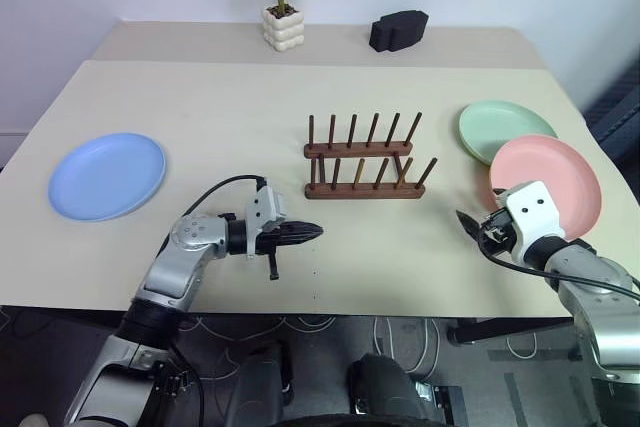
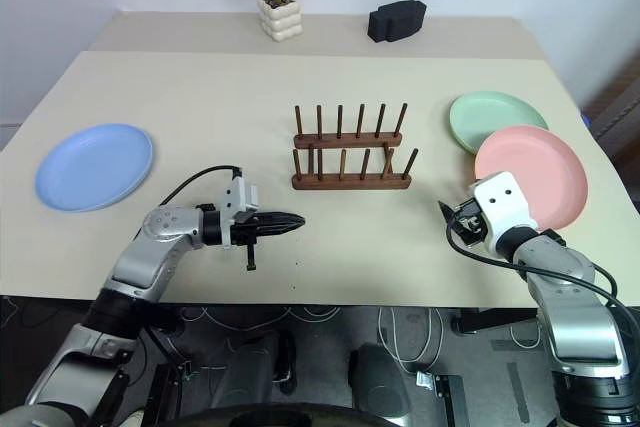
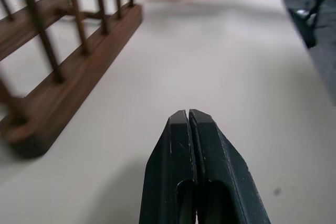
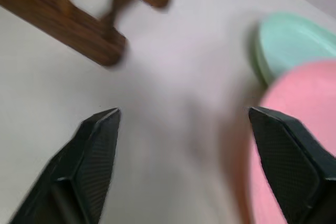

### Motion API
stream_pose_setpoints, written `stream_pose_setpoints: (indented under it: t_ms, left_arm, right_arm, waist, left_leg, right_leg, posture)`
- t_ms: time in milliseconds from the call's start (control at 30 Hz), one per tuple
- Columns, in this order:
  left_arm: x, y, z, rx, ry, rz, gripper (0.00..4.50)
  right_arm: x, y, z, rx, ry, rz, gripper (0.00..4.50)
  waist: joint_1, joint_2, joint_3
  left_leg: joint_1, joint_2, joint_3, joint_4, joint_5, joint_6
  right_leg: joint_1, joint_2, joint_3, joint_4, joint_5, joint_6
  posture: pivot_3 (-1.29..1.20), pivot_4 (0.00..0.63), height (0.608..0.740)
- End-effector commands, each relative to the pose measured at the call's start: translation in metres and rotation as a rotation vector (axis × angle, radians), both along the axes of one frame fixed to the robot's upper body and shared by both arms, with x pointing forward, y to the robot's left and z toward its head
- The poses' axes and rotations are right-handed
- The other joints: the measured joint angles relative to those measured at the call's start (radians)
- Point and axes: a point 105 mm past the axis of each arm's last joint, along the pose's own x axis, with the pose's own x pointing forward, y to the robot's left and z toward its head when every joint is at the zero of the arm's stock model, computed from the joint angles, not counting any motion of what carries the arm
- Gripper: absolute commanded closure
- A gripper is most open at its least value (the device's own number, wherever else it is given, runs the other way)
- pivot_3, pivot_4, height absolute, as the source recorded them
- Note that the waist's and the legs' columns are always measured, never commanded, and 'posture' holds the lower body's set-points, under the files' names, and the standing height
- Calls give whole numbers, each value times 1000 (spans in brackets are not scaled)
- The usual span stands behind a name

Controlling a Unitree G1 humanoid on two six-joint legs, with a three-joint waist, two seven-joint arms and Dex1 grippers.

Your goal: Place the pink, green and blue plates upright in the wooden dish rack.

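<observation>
The wooden dish rack (image 1: 365, 157) stands empty in the middle of the table. The blue plate (image 1: 107, 176) lies flat at the far left. At the right, the green plate (image 1: 500, 127) lies flat with the pink plate (image 1: 560, 177) overlapping its near edge. My left gripper (image 1: 312, 232) hovers near the table's front, in front and left of the rack, pointing right, shut and holding nothing (image 3: 187, 114). My right gripper (image 4: 184, 114) is open and empty just left of the pink plate's near edge, with one finger (image 4: 283, 145) over the plate's rim.
A potted plant (image 1: 282, 22) in a white pot and a black object (image 1: 400, 30) sit on the far table strip. The table's front edge (image 1: 330, 307) runs just below both arms. Bare tabletop lies between the rack and the blue plate.
</observation>
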Motion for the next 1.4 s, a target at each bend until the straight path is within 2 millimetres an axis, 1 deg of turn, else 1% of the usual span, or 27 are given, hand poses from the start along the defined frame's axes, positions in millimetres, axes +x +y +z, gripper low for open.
stream_pose_setpoints:
  t_ms: [33,167,200,267,333,433,467,633,733,767,800,867,933,967,1000,1033,1100,1167,1233,1300,1400]
  left_arm:
    - [0,-9,16,-34,-60,-53,4500]
    - [1,-12,21,-43,-76,-67,4500]
    - [1,-12,21,-44,-77,-66,4500]
    - [1,-12,21,-50,-68,-61,4500]
    - [0,-12,20,-56,-56,-56,4500]
    - [-2,-13,19,-62,-49,-55,4500]
    - [-1,-13,19,-62,-49,-55,4500]
    - [4,-14,17,-58,-54,-45,4500]
    - [4,-14,16,-58,-55,-47,4500]
    - [5,-14,16,-58,-55,-47,4500]
    - [5,-14,16,-57,-55,-47,4500]
    - [6,-14,15,-55,-55,-46,4500]
    - [7,-14,15,-53,-56,-45,4500]
    - [7,-14,15,-52,-57,-45,4500]
    - [8,-14,14,-52,-59,-44,4500]
    - [8,-14,14,-52,-60,-43,4500]
    - [10,-14,13,-53,-66,-37,4500]
    - [10,-14,13,-55,-69,-27,4500]
    - [11,-13,12,-57,-71,-20,4500]
    - [11,-13,12,-60,-73,-11,4500]
    - [11,-12,13,-64,-75,2,4500]
  right_arm:
    - [4,-20,-3,-50,-4,-95,794]
    - [4,-26,-13,-76,16,-125,794]
    - [4,-27,-14,-84,19,-130,1028]
    - [3,-28,-14,-104,16,-136,1669]
    - [2,-29,-13,-111,8,-140,2583]
    - [0,-31,-7,-128,-11,-151,4150]
    - [-1,-31,-5,-139,-17,-152,4473]
    - [-9,-25,4,-235,-40,-115,4473]
    - [-12,-19,19,-295,-82,-73,4473]
    - [-11,-17,29,-316,-115,-64,4473]
    - [-8,-14,45,-340,-171,-46,4473]
    - [-3,-1,79,-344,-293,10,4473]
    - [2,22,112,-266,-412,94,4473]
    - [3,33,124,-223,-452,138,4473]
    - [4,50,138,-161,-487,208,4473]
    - [4,64,147,-116,-509,267,4473]
    - [-1,99,165,38,-540,435,4473]
    - [-8,125,175,174,-546,581,4473]
    - [-13,138,178,265,-524,674,4473]
    - [-14,145,179,369,-488,734,4473]
    - [-15,147,183,509,-455,782,4473]
  waist:
    - [1,0,0]
    - [0,0,0]
    - [-1,0,0]
    - [-1,0,0]
    - [0,0,0]
    - [1,0,0]
    - [1,0,0]
    - [1,1,0]
    - [0,1,1]
    - [-2,1,1]
    - [-3,2,1]
    - [-5,4,2]
    - [-6,4,2]
    - [-6,4,2]
    - [-5,4,2]
    - [-4,4,2]
    - [-1,3,3]
    - [3,3,3]
    - [5,2,3]
    - [5,2,3]
    - [1,2,3]
  left_leg:
    - [0,0,0,0,0,0]
    - [0,0,0,0,0,0]
    - [0,0,0,0,0,0]
    - [0,0,0,0,0,0]
    - [0,0,0,0,0,0]
    - [0,0,0,0,0,0]
    - [0,0,0,0,0,0]
    - [0,0,0,0,0,0]
    - [-1,0,0,0,0,0]
    - [-1,0,0,0,0,0]
    - [-1,0,0,0,0,0]
    - [-1,0,0,0,0,0]
    - [0,0,0,-1,0,0]
    - [0,0,0,-1,0,0]
    - [0,0,0,-1,0,0]
    - [0,0,0,-1,0,0]
    - [-1,0,0,-2,0,0]
    - [-1,0,0,-2,0,0]
    - [-3,0,0,-2,0,0]
    - [-5,0,0,0,-1,2]
    - [-6,0,0,1,-1,2]
  right_leg:
    - [0,0,0,0,0,0]
    - [0,0,0,0,0,0]
    - [0,0,0,0,0,0]
    - [0,0,0,0,0,0]
    - [-1,0,0,0,0,0]
    - [0,0,0,0,0,0]
    - [0,0,0,0,0,0]
    - [-1,0,0,0,0,0]
    - [-1,0,0,0,0,0]
    - [-1,0,0,0,0,0]
    - [-1,0,0,0,0,0]
    - [-1,1,1,0,0,0]
    - [-1,1,1,0,0,0]
    - [-2,1,1,0,0,0]
    - [-2,1,1,0,0,0]
    - [-2,1,1,0,0,0]
    - [-2,1,1,-1,0,0]
    - [-2,1,1,-1,0,0]
    - [-2,0,0,-2,0,0]
    - [-2,-1,-1,-3,0,0]
    - [-3,-1,-1,-3,0,0]
  posture:
    - [0,150,732]
    - [0,150,732]
    - [0,150,732]
    - [0,150,732]
    - [0,150,732]
    - [0,150,732]
    - [0,150,732]
    - [0,150,732]
    - [0,150,732]
    - [0,150,732]
    - [0,150,732]
    - [0,150,732]
    - [0,150,732]
    - [0,150,732]
    - [0,150,732]
    - [0,150,732]
    - [0,150,732]
    - [0,150,732]
    - [0,150,732]
    - [0,150,732]
    - [0,150,732]
